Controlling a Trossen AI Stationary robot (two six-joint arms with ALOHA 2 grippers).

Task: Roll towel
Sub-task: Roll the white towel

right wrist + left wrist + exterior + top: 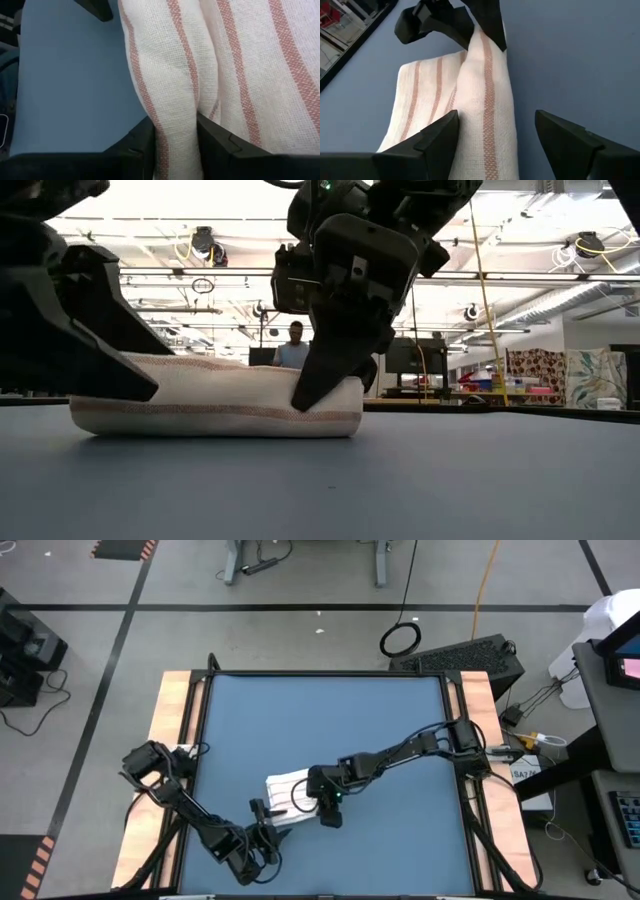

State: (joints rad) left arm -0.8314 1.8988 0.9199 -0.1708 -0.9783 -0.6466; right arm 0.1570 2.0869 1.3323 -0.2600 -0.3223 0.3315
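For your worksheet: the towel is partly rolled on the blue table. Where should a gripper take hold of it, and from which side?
Probably the raised rolled fold of the towel near one end, from above, one finger either side, as the right gripper pinches it. The ridge stands proud; the flat layers give no edge.

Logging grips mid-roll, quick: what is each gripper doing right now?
Left gripper: open, straddling the towel.
Right gripper: shut on a fold of the towel.
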